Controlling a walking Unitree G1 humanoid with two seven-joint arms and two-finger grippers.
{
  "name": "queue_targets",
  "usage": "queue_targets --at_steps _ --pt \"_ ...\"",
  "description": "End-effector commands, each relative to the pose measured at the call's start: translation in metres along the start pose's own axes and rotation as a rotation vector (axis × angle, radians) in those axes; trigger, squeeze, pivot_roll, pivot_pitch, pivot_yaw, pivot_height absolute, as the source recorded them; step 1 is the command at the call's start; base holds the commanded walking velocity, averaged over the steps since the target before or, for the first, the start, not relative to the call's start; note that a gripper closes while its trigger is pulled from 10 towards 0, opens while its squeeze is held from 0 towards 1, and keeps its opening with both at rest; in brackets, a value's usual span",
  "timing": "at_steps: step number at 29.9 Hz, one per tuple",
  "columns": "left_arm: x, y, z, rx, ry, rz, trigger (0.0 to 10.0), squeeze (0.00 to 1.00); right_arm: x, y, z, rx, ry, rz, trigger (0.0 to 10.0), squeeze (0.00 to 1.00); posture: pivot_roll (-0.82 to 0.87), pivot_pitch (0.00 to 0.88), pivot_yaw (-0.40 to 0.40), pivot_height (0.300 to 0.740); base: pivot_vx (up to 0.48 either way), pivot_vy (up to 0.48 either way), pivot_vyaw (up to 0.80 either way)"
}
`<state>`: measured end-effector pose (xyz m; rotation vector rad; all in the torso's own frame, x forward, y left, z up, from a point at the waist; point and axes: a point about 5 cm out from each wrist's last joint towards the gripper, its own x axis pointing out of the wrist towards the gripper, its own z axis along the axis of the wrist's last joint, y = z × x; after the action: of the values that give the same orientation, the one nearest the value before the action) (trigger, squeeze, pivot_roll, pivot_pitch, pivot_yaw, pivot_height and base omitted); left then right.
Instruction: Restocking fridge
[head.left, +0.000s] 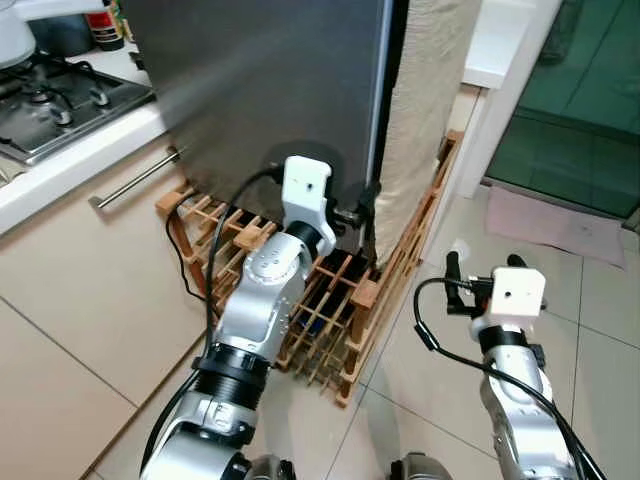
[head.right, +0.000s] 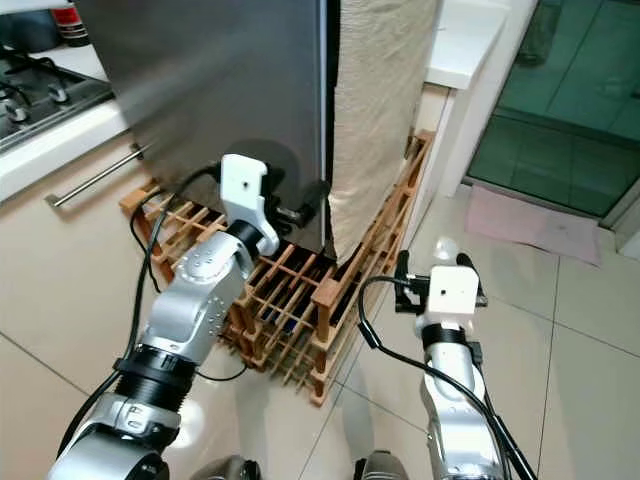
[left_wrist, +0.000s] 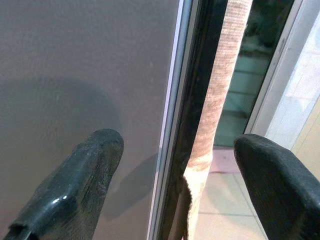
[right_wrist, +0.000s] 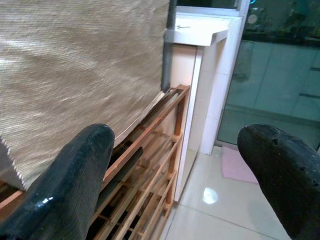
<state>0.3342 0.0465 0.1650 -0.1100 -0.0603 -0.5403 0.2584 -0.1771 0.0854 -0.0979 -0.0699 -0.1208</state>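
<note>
The fridge has a grey steel door (head.left: 260, 90) that stands shut, and a beige woven cloth (head.left: 420, 100) hangs down its side. My left gripper (head.left: 362, 208) is raised to the door's right edge, low down. It is open, with one finger (left_wrist: 85, 170) in front of the door face and the other (left_wrist: 275, 175) out past the cloth, the dark door seam (left_wrist: 192, 100) between them. My right gripper (head.left: 484, 266) hovers lower over the tiled floor, to the right of the fridge. It is open and holds nothing, facing the cloth (right_wrist: 75, 65).
A wooden lattice rack (head.left: 335, 300) lies under and around the fridge's base, with a cable running over it. A counter with a gas hob (head.left: 50, 100) and a drawer handle (head.left: 135, 178) is on the left. A pink mat (head.left: 560, 220) and a glass door (head.left: 580, 90) are on the right.
</note>
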Motion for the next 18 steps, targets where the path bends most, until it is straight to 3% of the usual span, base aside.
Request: queue_targets --at_steps 1,5,6,7,9,10,12,15,18 --pt "-0.019 0.025 0.006 0.056 -0.054 0.045 10.0 0.0 -0.004 -0.005 0.014 -0.002 -0.059 -0.025 10.0 0.0 -0.12 0.0 0.057 0.703 0.0 0.0 0.0" --pt "-0.031 0.038 0.002 0.082 -0.047 0.078 10.0 0.0 -0.009 -0.008 0.018 0.0 -0.074 -0.035 10.0 0.0 -0.11 0.0 0.054 0.703 0.0 0.0 0.0" --pt "-0.067 0.068 -0.015 0.104 0.012 0.157 10.0 0.0 -0.033 -0.012 0.017 -0.017 -0.063 -0.007 10.0 0.0 -0.11 0.0 0.047 0.703 0.0 0.0 0.0" --pt "-0.067 0.068 -0.015 0.104 0.012 0.157 10.0 0.0 -0.033 -0.012 0.017 -0.017 -0.063 -0.007 10.0 0.0 -0.11 0.0 0.047 0.703 0.0 0.0 0.0" --pt "-0.103 0.084 -0.028 0.119 0.078 0.227 10.0 0.0 -0.057 -0.018 0.01 -0.05 -0.021 0.019 10.0 0.0 -0.11 0.0 0.042 0.703 0.0 0.0 0.0" --pt "-0.122 0.084 -0.033 0.129 0.092 0.251 10.0 0.0 -0.07 -0.026 0.002 -0.068 0.014 0.004 10.0 0.0 -0.11 0.0 0.038 0.703 0.0 0.0 0.0" --pt "-0.147 0.08 -0.037 0.136 0.095 0.297 10.0 0.0 -0.085 -0.038 -0.003 -0.094 0.036 -0.043 10.0 0.0 -0.1 0.0 0.032 0.703 0.0 0.0 0.0" --pt "-0.159 0.076 -0.04 0.152 0.117 0.327 10.0 0.0 -0.091 -0.045 -0.001 -0.104 0.034 -0.106 10.0 0.0 -0.1 0.0 0.021 0.703 0.0 0.0 0.0" --pt "-0.161 0.072 -0.042 0.178 0.119 0.344 10.0 0.0 -0.09 -0.044 0.0 -0.117 0.053 -0.114 10.0 0.0 -0.1 0.0 0.012 0.703 0.0 0.0 0.0"
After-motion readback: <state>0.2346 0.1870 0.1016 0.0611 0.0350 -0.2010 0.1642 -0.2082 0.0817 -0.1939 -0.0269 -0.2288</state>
